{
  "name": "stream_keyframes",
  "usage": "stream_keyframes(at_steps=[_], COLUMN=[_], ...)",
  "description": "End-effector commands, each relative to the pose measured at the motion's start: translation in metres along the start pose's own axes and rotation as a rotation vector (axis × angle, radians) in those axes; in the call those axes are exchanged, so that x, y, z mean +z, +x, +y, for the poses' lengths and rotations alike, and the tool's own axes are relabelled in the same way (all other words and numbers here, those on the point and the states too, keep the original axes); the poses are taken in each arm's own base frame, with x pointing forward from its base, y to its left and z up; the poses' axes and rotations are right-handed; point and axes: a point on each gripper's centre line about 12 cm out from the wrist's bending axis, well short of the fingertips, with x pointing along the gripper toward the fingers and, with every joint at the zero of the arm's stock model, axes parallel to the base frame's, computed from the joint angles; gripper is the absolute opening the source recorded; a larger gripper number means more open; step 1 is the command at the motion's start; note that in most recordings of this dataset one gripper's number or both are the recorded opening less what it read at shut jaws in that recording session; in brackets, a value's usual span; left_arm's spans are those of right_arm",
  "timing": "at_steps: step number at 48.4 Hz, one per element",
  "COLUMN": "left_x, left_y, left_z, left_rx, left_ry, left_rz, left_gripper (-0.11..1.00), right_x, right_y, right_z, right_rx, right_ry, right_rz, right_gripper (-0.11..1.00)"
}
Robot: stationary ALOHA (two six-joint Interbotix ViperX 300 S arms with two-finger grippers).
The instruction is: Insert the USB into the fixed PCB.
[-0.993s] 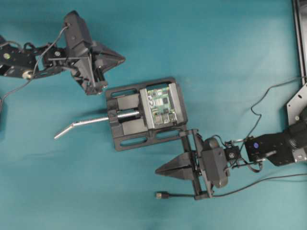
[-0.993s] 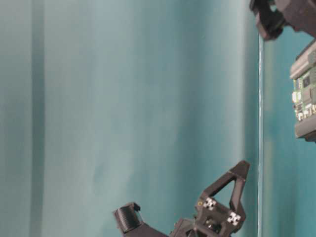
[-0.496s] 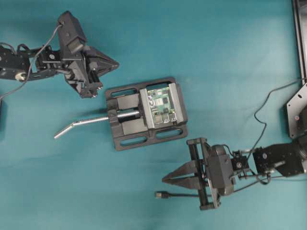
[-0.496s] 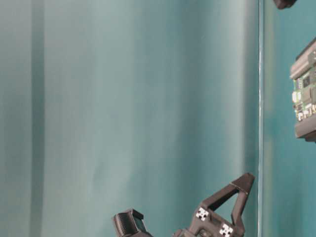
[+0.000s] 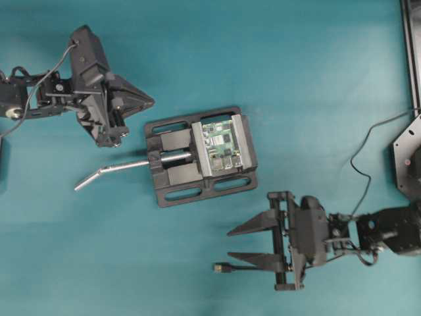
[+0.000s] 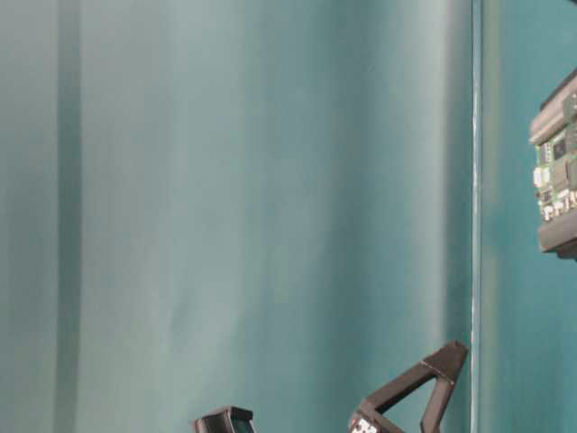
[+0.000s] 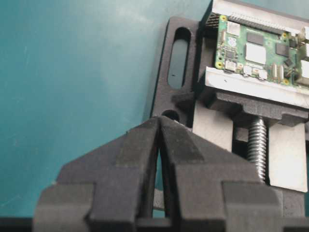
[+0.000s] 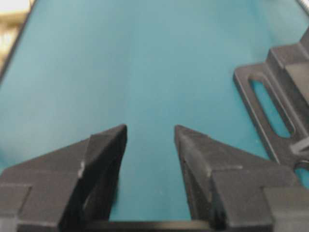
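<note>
from above, the left gripper sits at the upper left of the teal table, its fingers pressed together to a point with nothing between them, aimed toward the vise. the left wrist view shows the same closed tips just above the vise's slotted base edge, near its screw. a bent silver handle sticks out from the vise's left side, lying on the table below that gripper.

in the middle, the black vise stands flat on the table and clamps the green circuit board between its grey jaw plates; the board lies face up, with silver and black parts on it. it also shows at the right edge of the table-level view.

lower right, the right gripper points left with its fingers spread wide apart, holding nothing; the wrist view shows only bare table between them. the usb plug lies on the table just below and left of the lower finger, apart from the vise, and its thin black cable runs right, under that finger.
</note>
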Motion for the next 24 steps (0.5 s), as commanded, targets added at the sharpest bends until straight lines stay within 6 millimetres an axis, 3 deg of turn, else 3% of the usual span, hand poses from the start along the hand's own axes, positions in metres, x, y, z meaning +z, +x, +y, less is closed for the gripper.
stream_keyframes(at_steps=[1,24], left_x=[0.009,0.007], left_y=[-0.005,-0.005], left_z=[-0.003,-0.003], left_rx=[-0.011,-0.012], left_ry=[-0.002,0.002], left_rz=[-0.035,-0.032], left_gripper=[0.0,0.0], right_x=[0.002,-0.039], right_y=[-0.003,0.004], right_z=[0.007,0.025], right_rx=[-0.023,-0.054], right_ry=[0.034,0.033], right_rz=[-0.044,0.022], right_gripper=[0.5,0.52])
